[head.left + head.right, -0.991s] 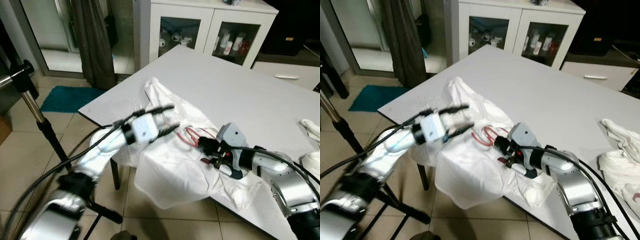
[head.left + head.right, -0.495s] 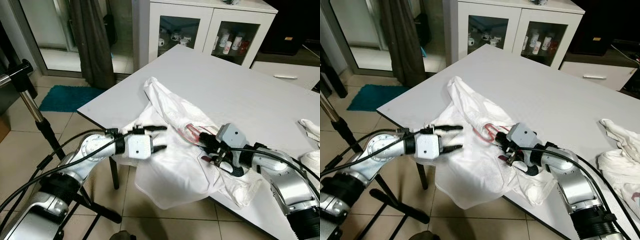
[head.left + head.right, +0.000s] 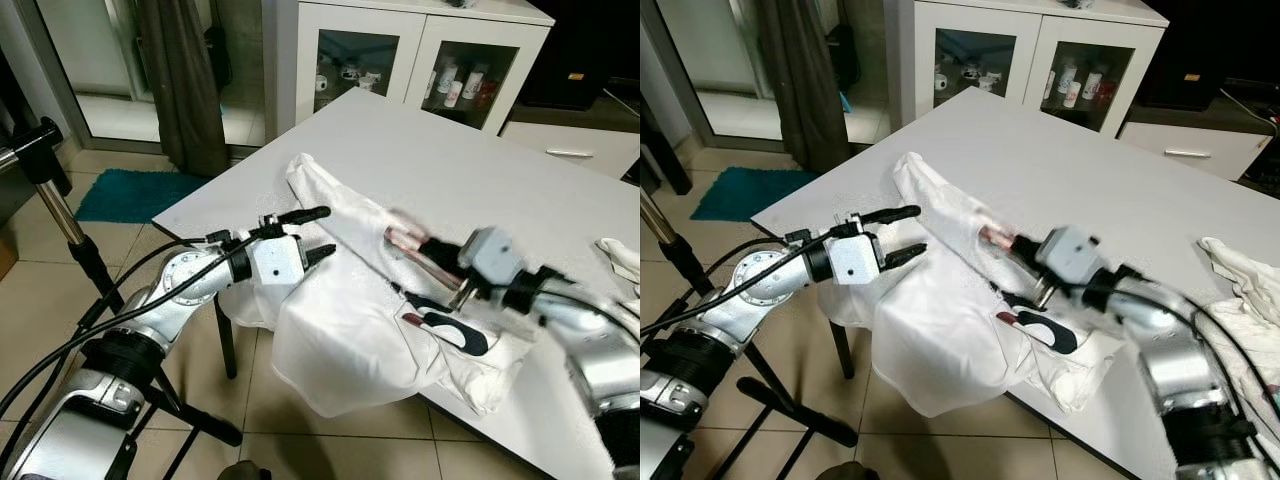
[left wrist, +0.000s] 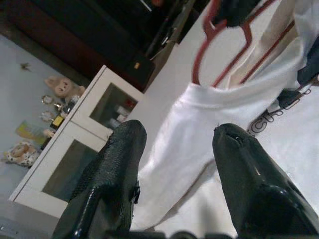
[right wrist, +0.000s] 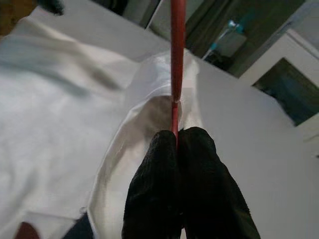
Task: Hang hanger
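Note:
A white shirt with a black print lies on the white table and droops over its near edge. A red wire hanger sits in the shirt's neck, motion-blurred in the head views. My right gripper is shut on the hanger's wire and held just above the shirt, its grey wrist block blurred. At the shirt's left side, near the table corner, my left gripper stands open with nothing between its fingers.
A clothes-rack pole stands on the tiled floor at the left. Behind the table is a white glass-door cabinet. More white laundry lies at the table's right. A teal mat and dark curtain are at the back left.
My right gripper has risen and moved right with the hanger, uncovering the shirt's black print. The left gripper shifted and turned a little beside the shirt, still open.

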`<state>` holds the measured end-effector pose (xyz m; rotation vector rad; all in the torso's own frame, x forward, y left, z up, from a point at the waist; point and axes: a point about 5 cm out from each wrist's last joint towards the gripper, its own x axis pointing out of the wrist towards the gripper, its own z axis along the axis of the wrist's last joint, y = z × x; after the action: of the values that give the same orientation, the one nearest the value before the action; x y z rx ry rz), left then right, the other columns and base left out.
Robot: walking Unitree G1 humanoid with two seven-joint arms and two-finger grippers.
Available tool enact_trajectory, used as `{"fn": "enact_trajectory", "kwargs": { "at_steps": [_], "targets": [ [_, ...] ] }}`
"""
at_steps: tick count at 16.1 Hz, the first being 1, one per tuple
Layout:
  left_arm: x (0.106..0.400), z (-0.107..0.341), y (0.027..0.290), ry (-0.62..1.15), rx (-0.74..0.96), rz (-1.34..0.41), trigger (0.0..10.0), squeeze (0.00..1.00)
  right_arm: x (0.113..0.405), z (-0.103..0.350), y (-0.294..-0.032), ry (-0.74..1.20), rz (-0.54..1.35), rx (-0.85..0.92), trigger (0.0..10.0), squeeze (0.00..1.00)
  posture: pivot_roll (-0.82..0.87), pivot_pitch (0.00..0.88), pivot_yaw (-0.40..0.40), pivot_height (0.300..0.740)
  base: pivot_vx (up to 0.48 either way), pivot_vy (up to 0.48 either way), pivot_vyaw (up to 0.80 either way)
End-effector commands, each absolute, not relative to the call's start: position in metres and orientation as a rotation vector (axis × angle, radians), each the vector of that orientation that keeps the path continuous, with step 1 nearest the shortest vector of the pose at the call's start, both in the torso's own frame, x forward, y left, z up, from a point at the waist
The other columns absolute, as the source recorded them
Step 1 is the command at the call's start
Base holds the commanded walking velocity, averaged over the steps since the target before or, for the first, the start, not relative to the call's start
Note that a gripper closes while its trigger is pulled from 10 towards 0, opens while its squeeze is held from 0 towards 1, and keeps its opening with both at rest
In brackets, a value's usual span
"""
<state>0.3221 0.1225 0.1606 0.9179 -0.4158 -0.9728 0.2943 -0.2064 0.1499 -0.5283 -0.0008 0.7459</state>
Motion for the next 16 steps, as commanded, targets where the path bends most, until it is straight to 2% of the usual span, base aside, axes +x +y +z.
{"fn": "enact_trajectory", "kwargs": {
  "at_steps": [1,6,8,11,12,13,16],
  "targets": [
    [0.324,0.165,0.122,-0.438,0.933,-0.962,10.0,0.00,0.295,0.156,-0.222,-0.004,0.714,-0.515,0.0,0.00,0.02,0.000,-0.066,0.723,0.000,0.000,0.00],
    [0.327,0.166,0.124,-0.441,0.945,-0.947,10.0,0.00,0.293,0.173,-0.224,-0.093,0.721,-0.522,0.0,0.00,0.02,0.000,-0.062,0.723,0.000,0.000,0.00],
    [0.329,0.170,0.121,-0.463,0.945,-0.931,10.0,0.00,0.293,0.183,-0.218,-0.177,0.713,-0.643,0.0,0.00,0.02,0.000,-0.060,0.723,0.000,0.000,0.00],
    [0.332,0.175,0.117,-0.492,0.953,-0.914,10.0,0.00,0.281,0.191,-0.211,-0.162,0.846,-0.655,0.0,0.00,0.01,0.000,-0.056,0.723,0.000,0.000,0.00],
    [0.334,0.179,0.116,-0.518,0.946,-0.895,10.0,0.00,0.275,0.190,-0.210,-0.131,0.901,-0.679,0.4,0.00,0.01,0.000,-0.053,0.723,0.000,0.000,0.00],
    [0.335,0.182,0.115,-0.535,0.943,-0.882,10.0,0.00,0.273,0.192,-0.209,-0.135,0.919,-0.682,0.0,0.00,0.01,0.000,-0.053,0.723,0.000,0.000,0.00],
    [0.338,0.190,0.114,-0.588,0.949,-0.839,10.0,0.00,0.266,0.208,-0.197,-0.201,0.960,-0.630,0.0,0.00,0.00,0.000,-0.050,0.723,0.000,0.000,0.00]
  ]
}}
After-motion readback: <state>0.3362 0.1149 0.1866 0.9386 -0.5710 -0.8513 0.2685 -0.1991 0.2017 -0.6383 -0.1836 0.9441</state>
